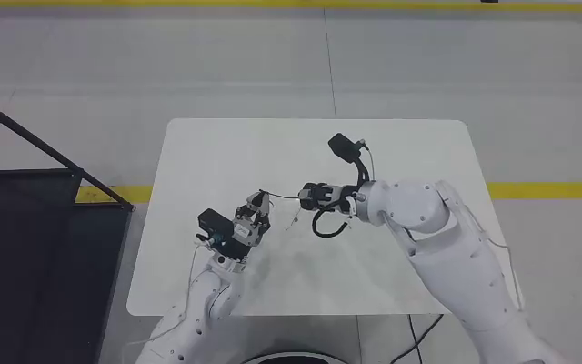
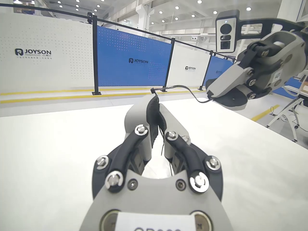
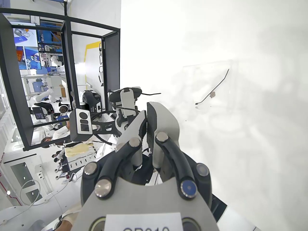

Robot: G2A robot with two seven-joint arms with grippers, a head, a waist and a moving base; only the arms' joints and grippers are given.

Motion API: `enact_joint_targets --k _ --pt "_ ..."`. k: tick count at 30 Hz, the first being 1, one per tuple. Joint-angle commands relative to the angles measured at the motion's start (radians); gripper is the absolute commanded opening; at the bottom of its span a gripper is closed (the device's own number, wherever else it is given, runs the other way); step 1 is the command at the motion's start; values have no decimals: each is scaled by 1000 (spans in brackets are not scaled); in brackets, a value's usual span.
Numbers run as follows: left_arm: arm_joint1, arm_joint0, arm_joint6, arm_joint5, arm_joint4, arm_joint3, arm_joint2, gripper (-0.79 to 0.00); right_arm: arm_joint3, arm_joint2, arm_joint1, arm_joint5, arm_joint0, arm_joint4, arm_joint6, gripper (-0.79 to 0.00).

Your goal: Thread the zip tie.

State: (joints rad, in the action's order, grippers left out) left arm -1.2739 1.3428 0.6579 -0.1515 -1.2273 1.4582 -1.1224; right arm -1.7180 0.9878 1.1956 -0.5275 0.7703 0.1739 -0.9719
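Each gripper holds a zip tie [image 1: 284,195] of its own in the air above the white table [image 1: 227,155], near its middle; the right one's tie spans the short gap between them.

Left gripper [image 1: 255,211] is fully closed; in the left wrist view its jaws are pressed together at the tips [image 2: 154,102] with its zip tie [image 2: 182,86] clamped there. A small dark block, probably the tie's head, sticks out just past the tips. A thin dark strand hangs down between the jaws lower down; cannot tell if it is the same tie.

Right gripper [image 1: 312,194] is also closed, pinching a second tie, whose free end points to the left gripper; in the left wrist view the strap enters its tips [image 2: 211,97] with no gap showing. Its own wrist view shows the jaws meeting at the tips [image 3: 146,114], with the left gripper [image 3: 125,97] just beyond.

Key relation: the right tie's long axis runs gripper to gripper, roughly side to side across the table in the top view, sagging in a shallow curve before it reaches the right gripper. The left tie's head sits on the left side and the right tie's free end points toward it.

Judgement: threading needs the right gripper's tie pushed straight into the head held by the left. The right gripper is the one placed to carry it while the left holds the head steady; the slot's facing is too small to read.

A spare tie [image 3: 217,85] lies flat on the table, below both grippers.
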Motion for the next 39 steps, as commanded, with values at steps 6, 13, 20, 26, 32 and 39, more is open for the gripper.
enact_joint_targets --k 6,13,20,26,32,39 --pt "-4 4 10 -9 7 -1 -8 -785 12 -14 4 -36 -14 1 10 -785" --pt "-8 1 0 -9 -2 -6 -9 -785 6 -3 4 -11 -7 -18 33 -785" --pt "-13 -11 -22 -11 1 -25 -9 -785 -18 67 -7 50 52 -65 78 -785" --pt "-20 -25 -35 -5 3 -32 -1 -785 -60 156 -30 88 119 -71 36 -785" --pt "-21 -28 -40 -5 0 -33 3 -785 -95 190 -44 112 152 -38 0 -785" --pt "-21 -28 -40 -5 0 -33 3 -785 -95 190 -44 112 152 -38 0 -785"
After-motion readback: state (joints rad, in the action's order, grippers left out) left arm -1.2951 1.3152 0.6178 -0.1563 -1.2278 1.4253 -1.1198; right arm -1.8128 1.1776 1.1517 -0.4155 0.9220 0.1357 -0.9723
